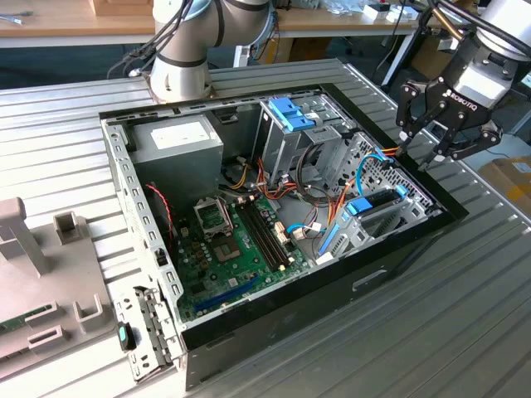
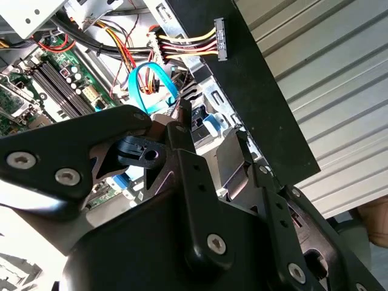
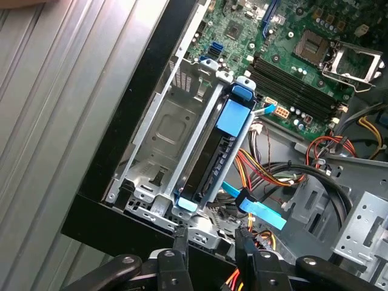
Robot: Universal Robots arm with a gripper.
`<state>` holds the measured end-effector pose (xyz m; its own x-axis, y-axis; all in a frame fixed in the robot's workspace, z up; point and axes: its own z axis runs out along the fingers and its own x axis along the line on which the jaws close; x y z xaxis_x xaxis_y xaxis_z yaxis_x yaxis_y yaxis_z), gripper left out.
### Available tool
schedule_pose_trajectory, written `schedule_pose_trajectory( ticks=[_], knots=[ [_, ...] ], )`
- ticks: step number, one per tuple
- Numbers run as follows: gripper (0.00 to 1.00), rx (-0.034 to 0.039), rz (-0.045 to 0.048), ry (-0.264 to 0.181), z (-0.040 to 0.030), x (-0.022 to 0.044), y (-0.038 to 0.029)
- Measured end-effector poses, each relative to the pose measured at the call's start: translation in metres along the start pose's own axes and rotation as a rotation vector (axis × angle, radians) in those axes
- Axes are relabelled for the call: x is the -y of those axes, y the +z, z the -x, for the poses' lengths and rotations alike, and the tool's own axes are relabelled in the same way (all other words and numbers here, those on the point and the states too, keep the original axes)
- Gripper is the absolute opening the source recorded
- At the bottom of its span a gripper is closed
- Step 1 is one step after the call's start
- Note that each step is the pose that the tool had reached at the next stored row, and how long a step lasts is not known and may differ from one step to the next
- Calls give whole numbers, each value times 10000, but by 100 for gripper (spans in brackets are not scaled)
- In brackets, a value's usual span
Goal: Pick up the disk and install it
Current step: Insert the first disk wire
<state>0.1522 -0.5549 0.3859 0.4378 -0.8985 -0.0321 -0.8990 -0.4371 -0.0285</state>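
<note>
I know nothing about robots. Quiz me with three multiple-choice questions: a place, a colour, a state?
1. Where is the disk?
A) on the table
B) in the metal bay at the computer case's edge
C) on the circuit board

2. Its carrier frame's colour?
A) red
B) green
C) light blue

3. The pincer is:
A) open, holding nothing
B) shut on the disk
C) shut on a cable

1 B, it stands in the bay; 2 C, blue shows at both ends; 3 A, its fingers stand apart, gripping nothing.
</note>
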Motion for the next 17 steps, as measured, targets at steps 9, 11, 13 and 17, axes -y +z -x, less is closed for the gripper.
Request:
schedule_pose_trajectory(
  ticks=[9, 11, 13, 17],
  knots=[
    [44, 31, 33, -1025, -26, 123, 10],
    [44, 29, 34, -1029, -26, 124, 9],
    [44, 29, 34, -1033, -25, 125, 10],
    [44, 36, 41, -1277, -28, 149, 10]
  ],
)
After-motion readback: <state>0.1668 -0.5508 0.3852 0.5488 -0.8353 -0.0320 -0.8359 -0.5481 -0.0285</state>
